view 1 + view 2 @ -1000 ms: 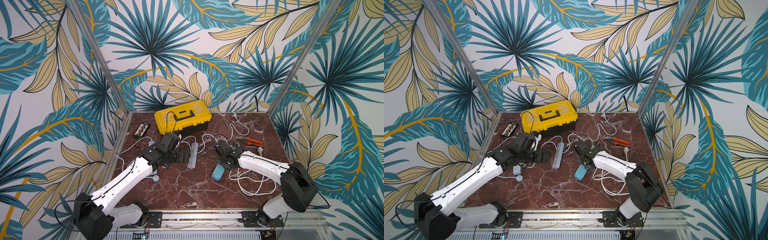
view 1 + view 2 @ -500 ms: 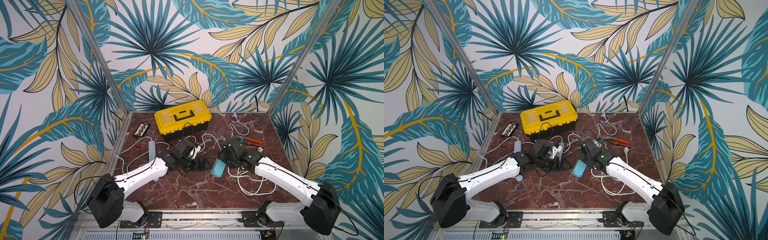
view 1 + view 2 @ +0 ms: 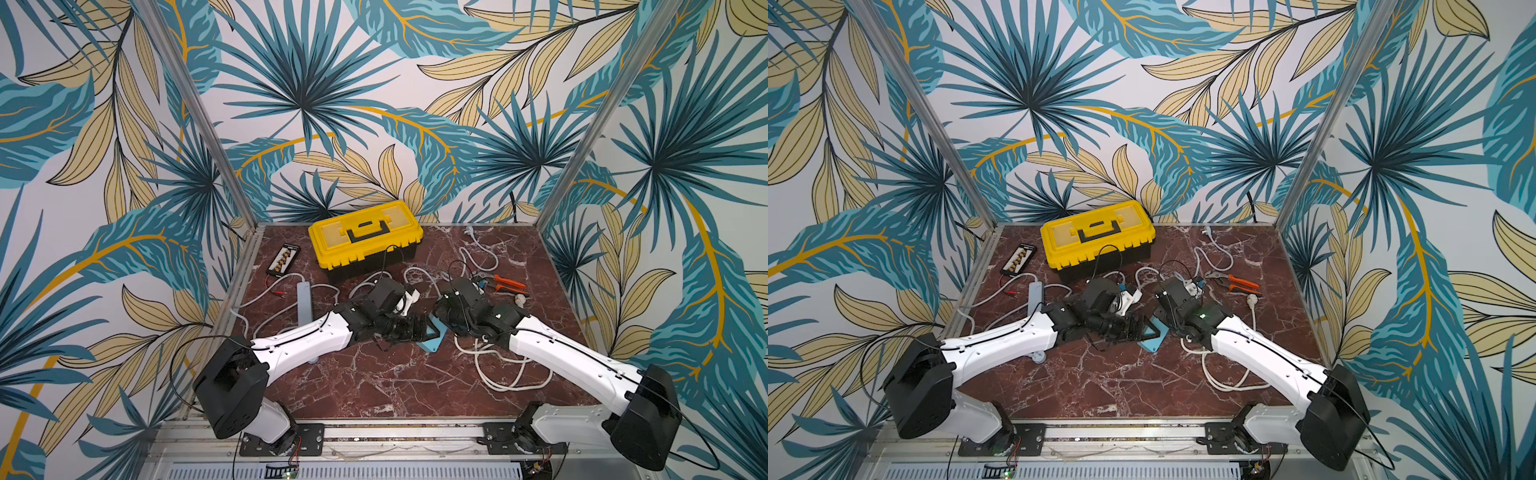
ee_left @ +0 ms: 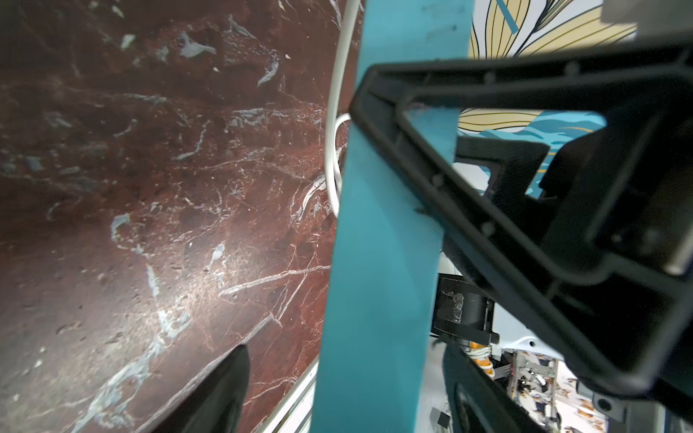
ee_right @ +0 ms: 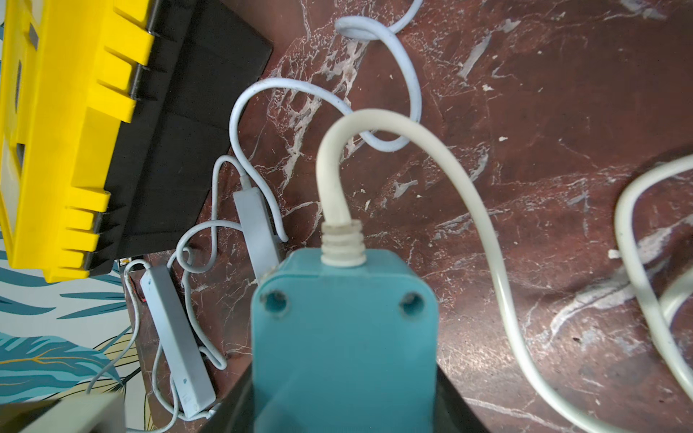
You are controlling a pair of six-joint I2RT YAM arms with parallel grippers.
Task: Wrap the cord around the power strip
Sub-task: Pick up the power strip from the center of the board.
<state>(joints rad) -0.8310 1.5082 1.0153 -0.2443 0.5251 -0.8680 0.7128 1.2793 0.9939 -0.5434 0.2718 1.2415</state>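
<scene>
The teal power strip is held above the middle of the marbled red tabletop, between the two arms, tilted with its lower end well clear of the surface. The right hand is clamped on the end where the cord leaves it. In the right wrist view the strip sits between two dark fingers, with two screw holes in its end face.

The left hand straddles the other end with its jaws apart. In the left wrist view one finger lies against the strip, while the other finger stands clear of it with bare tabletop between them.

The cream cord comes out of a ribbed sleeve, arches over and runs off. In both top views it lies in loose loops on the tabletop beside the right arm.

Further back are a yellow toolbox with a black handle, a grey power strip with pale cables, orange-handled pliers and a small black panel. The panel's top carries a white strip — the print on it is too small to read. The teal strip's visible faces are plain.
</scene>
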